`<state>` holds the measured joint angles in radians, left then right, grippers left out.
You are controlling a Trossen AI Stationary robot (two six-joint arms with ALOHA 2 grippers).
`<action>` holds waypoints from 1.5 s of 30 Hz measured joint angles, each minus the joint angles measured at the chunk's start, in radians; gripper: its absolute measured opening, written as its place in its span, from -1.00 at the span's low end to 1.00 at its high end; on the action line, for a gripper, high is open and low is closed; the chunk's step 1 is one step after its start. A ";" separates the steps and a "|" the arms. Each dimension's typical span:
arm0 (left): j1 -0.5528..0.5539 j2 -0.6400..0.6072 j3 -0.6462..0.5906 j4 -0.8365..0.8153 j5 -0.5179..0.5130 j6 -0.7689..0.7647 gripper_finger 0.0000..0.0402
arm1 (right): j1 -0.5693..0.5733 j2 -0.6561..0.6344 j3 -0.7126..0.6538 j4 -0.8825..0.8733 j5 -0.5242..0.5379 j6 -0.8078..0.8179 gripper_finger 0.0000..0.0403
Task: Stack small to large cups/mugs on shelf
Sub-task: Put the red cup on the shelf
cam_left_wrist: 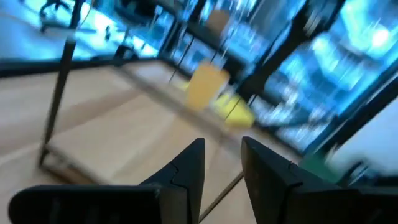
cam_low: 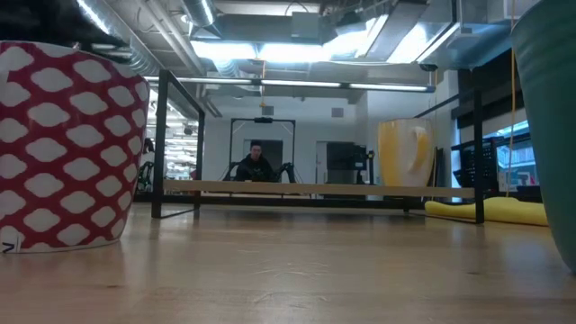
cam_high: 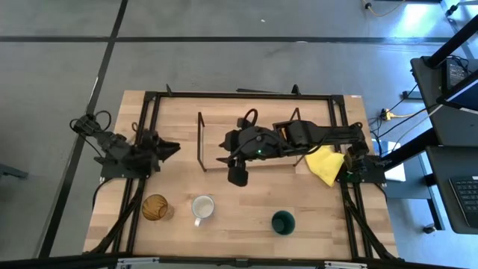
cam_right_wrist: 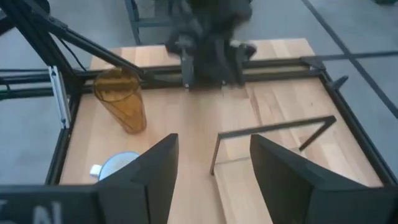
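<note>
Over the table, the high view shows the right arm reaching across the shelf point(cam_high: 246, 142), its gripper point(cam_high: 237, 176) hanging over the shelf board. Left gripper point(cam_high: 168, 147) is moving at the table's left side, beside the shelf's wire end frame. Along the near edge stand an amber glass point(cam_high: 155, 207), a white mug point(cam_high: 202, 208) and a dark green cup point(cam_high: 283, 222), well apart from each other. A yellow cloth point(cam_high: 326, 165) lies at the right.

From table height, a red-and-white patterned mug point(cam_low: 67, 148) fills the left, the green cup's wall point(cam_low: 549, 117) the right. Farther back a yellow mug point(cam_low: 406, 155) stands on the shelf board point(cam_low: 297, 189). A person point(cam_low: 256, 164) sits far behind.

Past the left wrist, the left gripper's fingers point(cam_left_wrist: 186, 171) stand slightly apart and empty, with the yellow mug point(cam_left_wrist: 205, 87) blurred beyond.

Past the right wrist, the right gripper's fingers point(cam_right_wrist: 283, 168) are partly open and hold nothing; beyond are the amber glass point(cam_right_wrist: 121, 99), the white mug's rim point(cam_right_wrist: 115, 165) and the shelf's wire frame point(cam_right_wrist: 267, 134).
</note>
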<state>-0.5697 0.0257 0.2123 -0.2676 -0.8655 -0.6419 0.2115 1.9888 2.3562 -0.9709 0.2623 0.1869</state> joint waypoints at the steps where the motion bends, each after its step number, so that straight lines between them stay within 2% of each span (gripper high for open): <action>1: 0.000 0.000 0.000 0.053 -0.017 0.032 -0.51 | 0.000 0.000 0.000 -0.012 0.000 0.009 0.00; 4: 0.000 0.000 0.000 0.135 -0.076 0.119 -0.51 | 0.000 0.000 0.000 -0.033 0.002 0.022 0.00; 11: 0.000 0.000 0.000 0.209 -0.061 0.207 -0.51 | 0.000 0.000 0.000 -0.098 0.035 0.046 0.00; 21: 0.000 0.000 0.000 0.557 -0.067 0.253 -0.51 | -0.006 0.000 0.000 -0.115 0.060 0.039 0.00; 25: 0.000 -0.001 0.009 0.644 0.008 0.275 -0.51 | -0.006 0.000 0.000 -0.115 0.061 0.017 0.00; 27: -0.001 0.012 0.055 0.572 0.056 0.242 -0.51 | -0.007 -0.004 0.000 -0.126 0.061 -0.011 0.00; 30: -0.001 0.115 0.178 0.290 0.073 0.116 -0.51 | -0.019 -0.018 0.000 -0.166 0.083 -0.049 0.00; 33: 0.000 0.303 0.331 0.041 0.126 0.015 -0.51 | -0.049 -0.038 0.000 -0.211 0.134 -0.065 0.00; 37: 0.015 0.535 0.559 -0.181 0.212 0.012 -0.51 | -0.095 -0.073 -0.001 -0.220 0.155 -0.067 0.00; 40: 0.058 0.697 0.737 -0.429 0.286 -0.035 -0.51 | -0.131 -0.112 -0.001 -0.216 0.202 -0.030 0.00; 43: 0.131 0.850 0.864 -0.717 0.406 -0.093 -0.51 | -0.175 -0.156 -0.001 -0.214 0.247 0.030 0.00; 45: 0.176 0.942 0.909 -0.836 0.491 -0.131 -0.51 | -0.202 -0.180 0.000 -0.206 0.257 0.071 0.00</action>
<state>-0.3941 0.9678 1.1216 -1.1031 -0.3741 -0.7727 0.0091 1.8093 2.3566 -1.1766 0.5192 0.2581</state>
